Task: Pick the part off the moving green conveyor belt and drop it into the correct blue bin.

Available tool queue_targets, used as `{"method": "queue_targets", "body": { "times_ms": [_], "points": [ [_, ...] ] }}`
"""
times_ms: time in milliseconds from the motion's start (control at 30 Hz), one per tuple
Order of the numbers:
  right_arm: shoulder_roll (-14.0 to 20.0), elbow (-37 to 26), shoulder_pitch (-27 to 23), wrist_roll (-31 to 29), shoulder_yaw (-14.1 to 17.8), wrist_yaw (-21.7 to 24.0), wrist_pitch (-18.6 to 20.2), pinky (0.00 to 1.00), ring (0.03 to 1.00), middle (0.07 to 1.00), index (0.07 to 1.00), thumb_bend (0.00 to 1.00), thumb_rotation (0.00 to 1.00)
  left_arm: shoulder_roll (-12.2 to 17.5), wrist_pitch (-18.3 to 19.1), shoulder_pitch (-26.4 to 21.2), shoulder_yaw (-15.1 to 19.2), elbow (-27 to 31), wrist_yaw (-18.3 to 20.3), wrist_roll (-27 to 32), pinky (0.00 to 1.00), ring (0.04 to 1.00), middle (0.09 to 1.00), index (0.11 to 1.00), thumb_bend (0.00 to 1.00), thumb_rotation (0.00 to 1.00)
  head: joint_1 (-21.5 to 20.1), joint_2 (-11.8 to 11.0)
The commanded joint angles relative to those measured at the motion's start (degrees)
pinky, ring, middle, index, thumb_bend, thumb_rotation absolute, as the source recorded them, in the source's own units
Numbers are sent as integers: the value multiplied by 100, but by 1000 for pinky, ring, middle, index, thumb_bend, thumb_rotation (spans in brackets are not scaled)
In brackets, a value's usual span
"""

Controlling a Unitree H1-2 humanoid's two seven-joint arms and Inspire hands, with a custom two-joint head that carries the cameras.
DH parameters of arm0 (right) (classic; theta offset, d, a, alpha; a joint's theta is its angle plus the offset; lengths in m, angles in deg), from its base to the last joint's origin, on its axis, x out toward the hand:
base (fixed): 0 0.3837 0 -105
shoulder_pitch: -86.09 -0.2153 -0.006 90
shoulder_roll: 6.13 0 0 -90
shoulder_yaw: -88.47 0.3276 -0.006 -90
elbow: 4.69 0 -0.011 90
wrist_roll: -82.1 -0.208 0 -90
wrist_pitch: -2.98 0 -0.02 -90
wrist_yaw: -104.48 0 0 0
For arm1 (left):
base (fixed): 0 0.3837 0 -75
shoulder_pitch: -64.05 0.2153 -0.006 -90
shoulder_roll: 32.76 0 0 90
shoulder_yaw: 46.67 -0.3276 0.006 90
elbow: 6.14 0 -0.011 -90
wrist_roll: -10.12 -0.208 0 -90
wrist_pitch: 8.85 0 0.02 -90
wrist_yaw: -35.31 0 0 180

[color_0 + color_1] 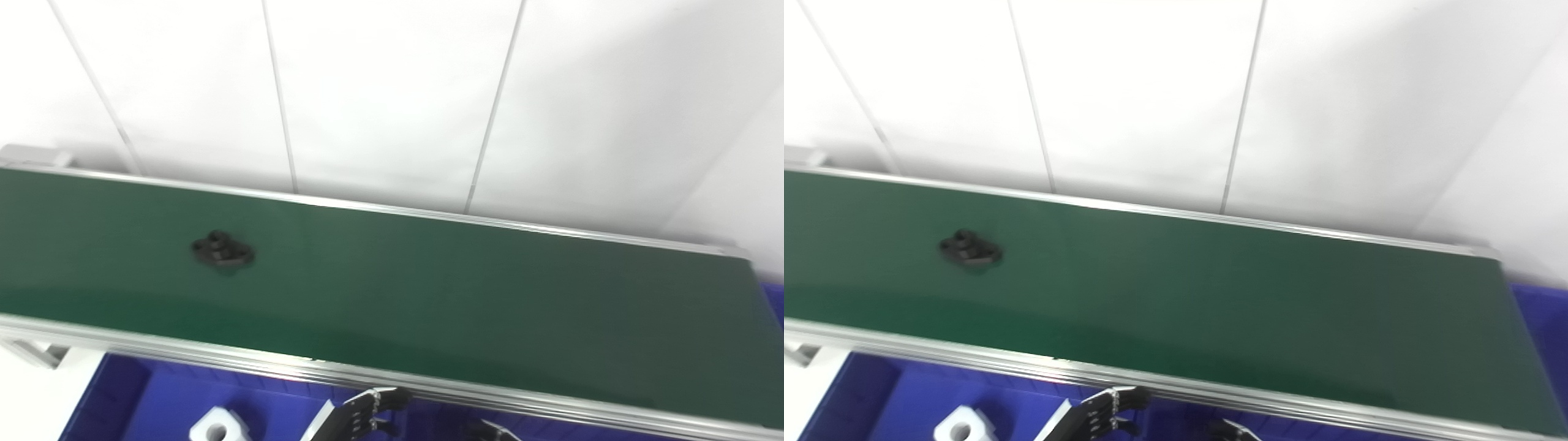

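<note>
A small black part (222, 250) lies on the green conveyor belt (429, 294), left of centre. My left hand (367, 413) hovers low at the bottom edge, in front of the belt's near rail and over the blue bin (141, 398); its fingers are apart and hold nothing. Only the fingertips of my right hand (490, 430) poke in at the bottom, right of the left hand; its state does not show. Both hands are well away from the black part (969, 250).
A white block part (217, 427) sits inside the blue bin below the belt. More blue bin (773, 300) shows past the belt's right end. Aluminium rails border the belt front and back. A white panelled wall stands behind.
</note>
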Motion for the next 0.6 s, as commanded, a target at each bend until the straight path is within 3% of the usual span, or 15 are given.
{"method": "queue_targets", "body": {
  "times_ms": [0,200,333,567],
  "points": [
    [-97,-195,51,-203,203,386,-312,795,808,812,791,883,651,-98,-15,-8,-199,-50,72,-250,778,826,809,759,863,726,-5,26],
    [-270,-347,164,-242,634,914,-312,810,813,804,789,880,630,-110,-17,32,-255,-23,26,-178,792,828,811,753,882,724,-84,98],
    [-314,-573,251,-187,761,1097,-312,774,814,812,791,877,635,-115,-17,40,-268,-14,28,-144,801,828,808,745,885,720,-119,112],
    [-411,-1243,500,-491,949,1699,-312,794,805,804,799,868,614,-104,-17,64,-288,41,-27,-215,799,824,802,746,882,730,-157,154]
  ]
}}
